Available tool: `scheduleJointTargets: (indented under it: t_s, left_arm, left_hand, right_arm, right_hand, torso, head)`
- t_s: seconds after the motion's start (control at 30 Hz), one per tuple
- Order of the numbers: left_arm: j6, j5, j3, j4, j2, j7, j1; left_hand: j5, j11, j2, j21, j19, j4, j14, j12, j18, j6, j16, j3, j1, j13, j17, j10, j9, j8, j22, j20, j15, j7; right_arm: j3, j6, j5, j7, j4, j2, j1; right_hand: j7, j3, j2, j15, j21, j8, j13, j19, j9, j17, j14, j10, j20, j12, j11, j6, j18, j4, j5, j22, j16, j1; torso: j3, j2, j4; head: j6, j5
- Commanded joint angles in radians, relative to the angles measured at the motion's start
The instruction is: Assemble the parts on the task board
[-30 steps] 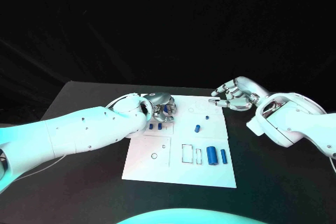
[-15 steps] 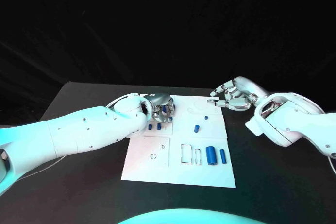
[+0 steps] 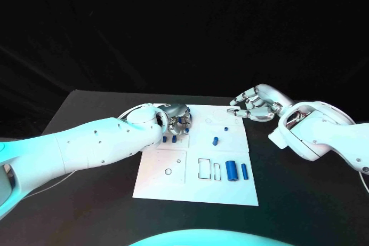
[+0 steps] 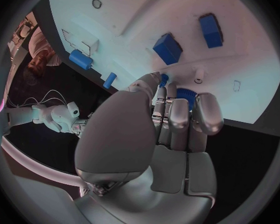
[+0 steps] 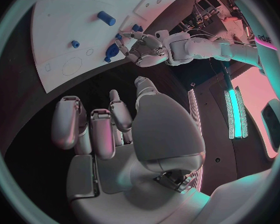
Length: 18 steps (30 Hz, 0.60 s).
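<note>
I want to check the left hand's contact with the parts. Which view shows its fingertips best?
The left wrist view: the left hand reaches to the task board, fingertips at small blue parts. The head view shows that hand from above, fingertips mostly hidden. The right wrist view shows it small and far off.

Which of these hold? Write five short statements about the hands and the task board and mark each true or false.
1. The left hand is over the far part of the task board, its fingertips at a blue part. True.
2. The right hand holds a blue part. False: it holds nothing.
3. Two blue cylinders lie side by side on the board's near right part. True.
4. The board is black and lies on a white table. False: the board is white and the table is black.
5. The right hand rests on the board's middle. False: it is by the board's far right corner.
</note>
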Motion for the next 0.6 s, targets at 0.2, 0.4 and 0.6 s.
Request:
scheduleJointTargets:
  t_s: [0.2, 0.4, 0.6]
  left_arm:
    - [0.028, 0.001, 0.001, -0.005, 0.009, -0.003, -0.004]
    - [0.037, 0.003, 0.001, -0.008, 0.012, -0.008, -0.005]
    - [0.047, 0.008, 0.001, -0.011, 0.014, -0.010, -0.005]
  left_hand:
    - [-0.007, -0.001, 0.003, 0.028, 0.024, -0.003, 0.025, -0.009, -0.016, 0.015, 0.031, 0.012, 0.010, -0.009, 0.030, 0.012, -0.005, -0.008, 0.028, 0.001, -0.001, -0.001]
    - [-0.009, -0.002, 0.004, 0.048, 0.038, -0.005, 0.037, -0.013, -0.021, 0.015, 0.048, 0.016, 0.008, -0.013, 0.049, 0.016, -0.009, -0.013, 0.049, 0.000, -0.001, -0.001]
    - [-0.010, -0.004, 0.007, 0.060, 0.046, -0.008, 0.048, -0.023, -0.024, 0.014, 0.061, 0.022, 0.007, -0.021, 0.060, 0.015, -0.014, -0.019, 0.062, -0.001, -0.003, -0.003]
  right_arm:
    - [0.000, 0.007, -0.009, 0.007, 0.002, 0.000, -0.001]
    - [0.000, 0.007, -0.009, 0.006, 0.003, 0.000, -0.001]
    - [0.000, 0.006, -0.009, 0.006, 0.003, 0.000, -0.001]
  right_hand:
    - [-0.004, -0.006, 0.007, -0.007, -0.002, 0.005, 0.002, -0.006, 0.001, 0.047, 0.050, -0.005, 0.003, -0.001, 0.001, -0.003, 0.009, -0.001, 0.003, 0.043, -0.002, 0.000]
    - [-0.004, -0.006, 0.007, -0.007, -0.002, 0.005, 0.002, -0.006, 0.001, 0.047, 0.050, -0.005, 0.003, -0.001, 0.001, -0.003, 0.009, -0.001, 0.003, 0.043, -0.002, 0.000]
    - [-0.005, -0.007, 0.007, -0.008, -0.003, 0.006, 0.002, -0.006, 0.001, 0.047, 0.050, -0.005, 0.003, -0.001, 0.001, -0.002, 0.009, -0.001, 0.004, 0.043, -0.002, 0.000]
  torso:
    - [0.0002, 0.000, -0.0002]
    - [0.0003, -0.001, 0.0017]
    - [0.0000, 0.000, 0.0007]
  head:
    - [0.001, -0.002]
    - [0.000, -0.004]
    - [0.001, -0.008]
